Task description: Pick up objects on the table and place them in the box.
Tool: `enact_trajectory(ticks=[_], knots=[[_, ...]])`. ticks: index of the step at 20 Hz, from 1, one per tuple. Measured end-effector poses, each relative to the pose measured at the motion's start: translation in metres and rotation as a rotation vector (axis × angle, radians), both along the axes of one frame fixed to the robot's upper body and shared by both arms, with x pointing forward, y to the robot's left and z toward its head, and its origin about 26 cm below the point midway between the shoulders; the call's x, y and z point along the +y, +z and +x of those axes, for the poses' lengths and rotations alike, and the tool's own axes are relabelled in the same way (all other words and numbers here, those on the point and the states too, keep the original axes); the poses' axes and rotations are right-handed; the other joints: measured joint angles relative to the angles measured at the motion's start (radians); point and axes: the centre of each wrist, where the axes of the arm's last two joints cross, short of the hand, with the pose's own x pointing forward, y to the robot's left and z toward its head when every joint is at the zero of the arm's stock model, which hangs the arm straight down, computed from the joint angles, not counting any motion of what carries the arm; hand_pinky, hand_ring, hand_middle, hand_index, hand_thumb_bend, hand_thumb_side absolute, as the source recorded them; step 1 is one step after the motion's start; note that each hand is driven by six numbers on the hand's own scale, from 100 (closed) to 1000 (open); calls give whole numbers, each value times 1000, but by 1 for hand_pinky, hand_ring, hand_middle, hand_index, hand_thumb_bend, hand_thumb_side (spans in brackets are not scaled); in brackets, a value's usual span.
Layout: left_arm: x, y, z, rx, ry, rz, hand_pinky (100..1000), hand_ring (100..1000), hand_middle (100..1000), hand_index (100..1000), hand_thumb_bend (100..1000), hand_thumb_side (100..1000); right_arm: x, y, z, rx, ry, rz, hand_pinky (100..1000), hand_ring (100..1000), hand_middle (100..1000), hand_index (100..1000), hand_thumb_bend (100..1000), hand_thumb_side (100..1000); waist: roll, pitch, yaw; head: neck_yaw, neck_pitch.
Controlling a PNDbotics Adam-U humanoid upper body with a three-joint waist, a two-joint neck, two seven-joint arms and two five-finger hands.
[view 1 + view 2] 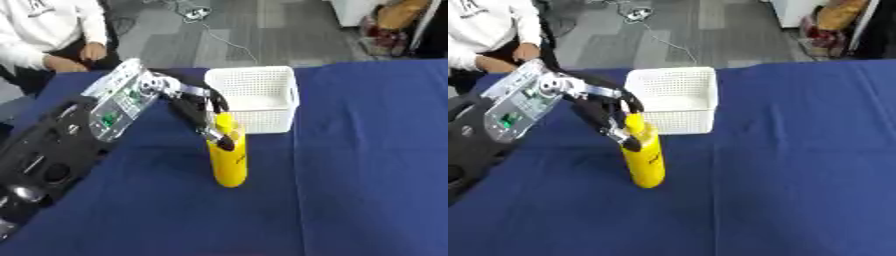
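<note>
A tall yellow bottle stands upright on the blue tablecloth, just in front of the near left corner of a white perforated box. My left hand comes in from the left on a black and silver arm. It is at the bottle's top, its fingers curled over the cap and neck, with one dark finger lying down the bottle's upper side. The bottle's base rests on the cloth. Nothing shows inside the box. My right hand appears in no view.
The blue cloth stretches wide to the right and front of the bottle. My left arm's clear-cased forearm covers the table's left part. A seated person is beyond the far left edge. The floor beyond holds a cable and bags.
</note>
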Motion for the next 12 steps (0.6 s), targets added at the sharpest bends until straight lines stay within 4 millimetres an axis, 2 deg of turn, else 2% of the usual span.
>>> enact_trajectory(ticks=[12], knots=[[1, -8, 4, 15, -8, 16, 703, 729, 859, 954, 758, 701, 3, 3, 0, -4, 11, 8, 183, 254, 320, 451, 100, 859, 6, 5, -18, 9, 0]])
